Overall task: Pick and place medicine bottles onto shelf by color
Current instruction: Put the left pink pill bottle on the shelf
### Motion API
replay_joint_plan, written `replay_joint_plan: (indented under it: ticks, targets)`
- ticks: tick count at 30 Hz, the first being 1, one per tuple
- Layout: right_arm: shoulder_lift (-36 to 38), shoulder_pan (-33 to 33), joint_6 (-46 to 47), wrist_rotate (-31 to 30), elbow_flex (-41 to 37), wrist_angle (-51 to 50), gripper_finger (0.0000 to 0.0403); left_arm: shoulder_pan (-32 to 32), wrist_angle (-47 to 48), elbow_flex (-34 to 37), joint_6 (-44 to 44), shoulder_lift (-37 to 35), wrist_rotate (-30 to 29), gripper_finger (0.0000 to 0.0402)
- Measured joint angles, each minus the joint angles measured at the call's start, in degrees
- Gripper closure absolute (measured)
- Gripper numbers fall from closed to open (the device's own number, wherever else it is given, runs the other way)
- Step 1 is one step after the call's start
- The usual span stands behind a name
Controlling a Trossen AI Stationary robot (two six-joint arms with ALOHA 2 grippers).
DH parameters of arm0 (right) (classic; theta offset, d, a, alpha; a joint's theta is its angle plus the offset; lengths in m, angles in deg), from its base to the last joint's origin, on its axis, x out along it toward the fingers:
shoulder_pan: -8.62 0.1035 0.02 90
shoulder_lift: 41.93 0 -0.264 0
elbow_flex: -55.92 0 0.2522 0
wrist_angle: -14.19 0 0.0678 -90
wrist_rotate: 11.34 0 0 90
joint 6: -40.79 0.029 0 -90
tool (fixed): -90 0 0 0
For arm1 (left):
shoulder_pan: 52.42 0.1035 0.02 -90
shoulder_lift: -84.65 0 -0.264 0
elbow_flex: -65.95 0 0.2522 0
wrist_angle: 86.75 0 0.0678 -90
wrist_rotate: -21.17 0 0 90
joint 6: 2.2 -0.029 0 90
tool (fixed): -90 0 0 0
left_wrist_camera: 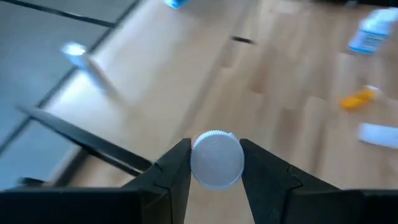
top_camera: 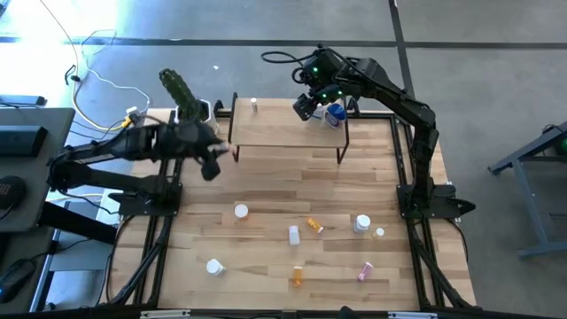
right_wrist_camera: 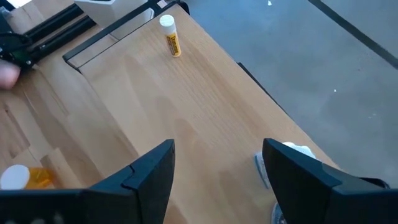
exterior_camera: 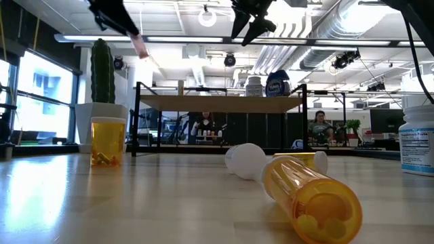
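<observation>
My left gripper [top_camera: 213, 158] is shut on a small pink bottle with a white cap [left_wrist_camera: 216, 158], in the air by the left end of the shelf [top_camera: 283, 133]. In the low view the pink body [exterior_camera: 139, 46] sticks out below the fingers. My right gripper [top_camera: 306, 106] is open and empty above the shelf's right end, next to a blue bottle [top_camera: 335, 115] and a white-capped one [exterior_camera: 253, 85] that stand on the board. A small yellow bottle [right_wrist_camera: 169, 34] stands at the shelf's far left. My left gripper pinches the bottle's white cap [left_wrist_camera: 216, 158] between its two fingers, one on each side of it. The cap's top faces back toward the wrist and the pink body [exterior_camera: 139, 46] points out past the fingertips, slanting down. The bottle is lifted clear of table and shelf.
Several bottles are on the table's near half: white ones [top_camera: 241, 211] [top_camera: 294, 234] [top_camera: 361, 222] [top_camera: 213, 266], orange ones [top_camera: 314, 225] [top_camera: 298, 276] and a pink one [top_camera: 364, 270]. A cactus in a pot [top_camera: 182, 93] stands beside the shelf's left end.
</observation>
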Motion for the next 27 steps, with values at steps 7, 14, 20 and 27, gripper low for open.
replay_joint_plan:
  ticks: [7, 14, 20, 27]
  targets:
    - [0.0, -0.38, -2.16, -0.88, 0.0, 0.0, 0.0169, 11.82, -0.07, -6.92, -9.21, 6.17, 1.25, 0.0284]
    - [0.0, -1.94, -2.56, -0.88, 0.0, -0.09, 0.0169, 21.35, 1.51, -16.1, -8.75, 14.8, 5.29, 0.0284]
    - [0.0, -3.17, -2.98, -0.86, 0.0, -2.13, 0.0169, 25.98, 5.84, -22.05, -4.78, 21.4, 10.75, 0.0284]
    - [-0.02, -3.91, -3.19, -0.86, 0.0, -2.54, 0.0169, 26.48, 6.23, -22.77, -4.25, 25.99, 14.22, 0.0284]
